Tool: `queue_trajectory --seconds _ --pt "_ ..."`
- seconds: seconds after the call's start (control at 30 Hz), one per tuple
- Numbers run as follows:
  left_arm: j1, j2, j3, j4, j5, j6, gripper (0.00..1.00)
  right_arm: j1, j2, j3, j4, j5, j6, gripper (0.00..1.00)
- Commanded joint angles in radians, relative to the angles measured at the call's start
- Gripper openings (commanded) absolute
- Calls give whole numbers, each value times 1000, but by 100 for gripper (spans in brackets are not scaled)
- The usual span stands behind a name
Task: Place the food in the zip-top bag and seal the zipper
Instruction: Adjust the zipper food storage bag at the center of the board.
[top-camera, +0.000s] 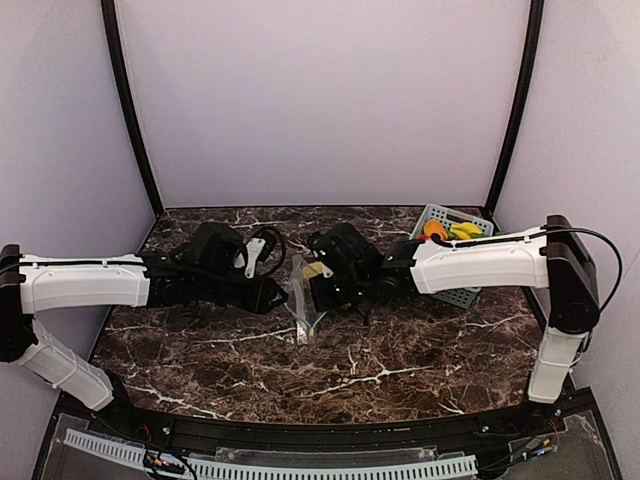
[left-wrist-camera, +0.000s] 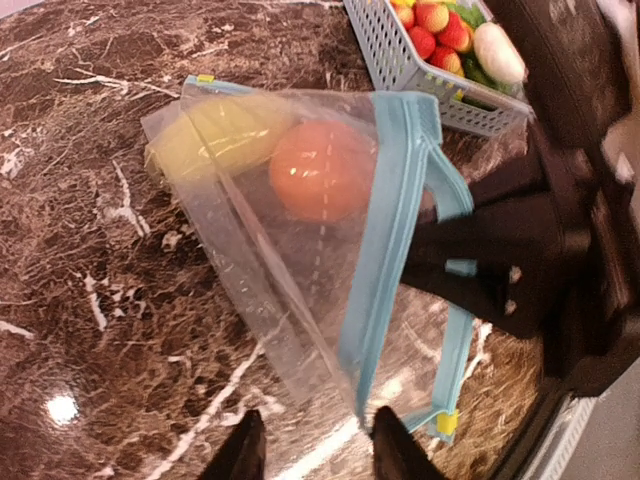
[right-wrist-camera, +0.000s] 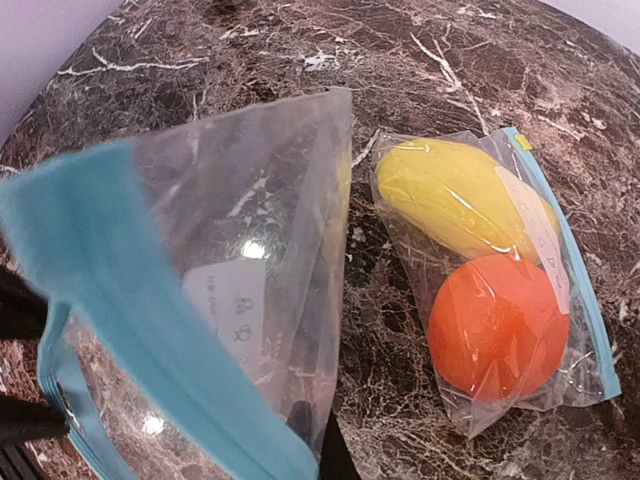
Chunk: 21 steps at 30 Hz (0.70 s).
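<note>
From above, we see the left claw (top-camera: 278, 297) and the right claw (top-camera: 318, 295) meeting nose to nose over the middle of the dark marbled worktop (top-camera: 400, 370), with the clear zip-top bag (top-camera: 303, 300) standing up between them. The right arm lies across the front of a grey basket (top-camera: 440, 215) behind it and hides most of it. In the left wrist view, the left claw's two fingertips stand a little apart. The bag's blue zipper band ends just above the gap, and we cannot tell whether it touches either finger. Ahead of this claw, inside clear film on the worktop, the yellow oblong (left-wrist-camera: 215, 135) lies touching the orange-red ball (left-wrist-camera: 322, 170). To the claw's right, the black right claw crowds the bag's mouth, pressed against the blue band. Farther ahead and right, the basket holds red berries (left-wrist-camera: 435, 30) and the white oblong (left-wrist-camera: 497, 50). In the right wrist view, the right claw is pinched closed on the bag; a raised sheet of film and a blurred blue band fill the near left and cover the fingers. Ahead and to the right of this claw, the yellow oblong and the ball rest in film with a thin blue edge. We cannot tell whether that pouch is part of the raised sheet. Dark shapes at the far left edge are too cut off to name.
</note>
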Motion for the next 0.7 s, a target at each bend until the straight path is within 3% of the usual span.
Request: queue_trajectory --seconds 0.0,0.07,0.2,0.37,0.67 --pt "5 -25 120 -43 71 106 50 31 -15 79 -118 13 -83 0" --pt "5 -28 158 -57 78 167 65 38 -9 93 -148 26 -86 0" --pt "5 -38 208 -79 106 263 85 49 -11 104 -163 18 -88 0" --pt "5 0 287 -195 65 344 88 55 -16 122 -168 -11 -90 0" --pt "12 -19 251 -191 113 442 91 55 -51 117 -153 -111 -107 0"
